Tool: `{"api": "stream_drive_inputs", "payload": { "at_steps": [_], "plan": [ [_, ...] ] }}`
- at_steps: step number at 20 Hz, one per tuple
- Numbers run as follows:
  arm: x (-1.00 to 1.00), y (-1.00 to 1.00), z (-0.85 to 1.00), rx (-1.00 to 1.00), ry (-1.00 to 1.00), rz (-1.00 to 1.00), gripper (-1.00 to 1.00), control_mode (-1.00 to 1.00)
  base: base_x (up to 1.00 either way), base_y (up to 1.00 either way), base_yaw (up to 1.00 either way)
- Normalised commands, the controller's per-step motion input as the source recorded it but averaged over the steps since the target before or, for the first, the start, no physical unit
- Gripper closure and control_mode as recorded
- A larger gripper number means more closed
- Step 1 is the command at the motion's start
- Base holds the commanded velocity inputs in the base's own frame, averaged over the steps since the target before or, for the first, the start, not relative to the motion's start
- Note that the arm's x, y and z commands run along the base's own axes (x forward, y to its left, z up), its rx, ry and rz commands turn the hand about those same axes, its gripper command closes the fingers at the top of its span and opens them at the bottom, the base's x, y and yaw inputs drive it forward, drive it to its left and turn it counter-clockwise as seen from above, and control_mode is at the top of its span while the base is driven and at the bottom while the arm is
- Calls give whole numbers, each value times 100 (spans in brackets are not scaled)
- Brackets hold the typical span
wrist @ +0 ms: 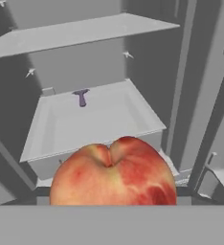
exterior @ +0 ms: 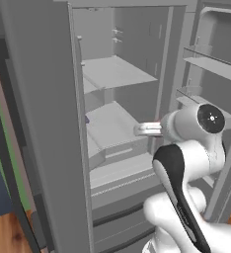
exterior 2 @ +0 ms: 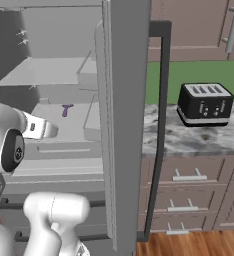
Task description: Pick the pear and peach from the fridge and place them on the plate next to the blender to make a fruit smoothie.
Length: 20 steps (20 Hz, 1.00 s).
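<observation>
You cannot make out the fingers themselves in the hand view; the peach point(wrist: 113, 172) sits hard against the bottom centre of the frame, right where the tips would rise, so you cannot tell whether they are clamped on it or merely close behind it. The fruit looks round and red-orange with paler yellow patches and a cleft at its top.

Beyond it, in the middle of that frame, a pale shelf tray point(wrist: 92, 122) lies bare except for a small purple T-shaped object point(wrist: 81, 97) standing near its back edge. A second shelf point(wrist: 80, 32) crosses the upper part of the frame.

In the left base view you see the fridge point(exterior: 43, 99) open, its door edge filling the left side, and the white arm point(exterior: 186, 148) rising from the lower right with its wrist reaching toward the shelves at centre; the hand's white fingers show there, but the fruit is hidden.

The right base view adds what the others lack: the fridge door edge-on down the centre, and to the right of it a marbled counter point(exterior 2: 199, 137) carrying a black toaster point(exterior 2: 205, 103).
</observation>
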Motion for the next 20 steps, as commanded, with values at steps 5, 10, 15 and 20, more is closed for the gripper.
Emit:
{"api": "stream_drive_inputs", "payload": {
  "at_steps": [5,10,15,20],
  "plan": [
    [-13,-4,0,0,1,0,100,100,-74,-34,6],
    [0,0,0,0,0,0,100,100,-98,-14,55],
    [0,0,0,0,0,0,100,100,-63,0,93],
    [0,0,0,0,0,0,100,100,-38,43,95]
  ]
}}
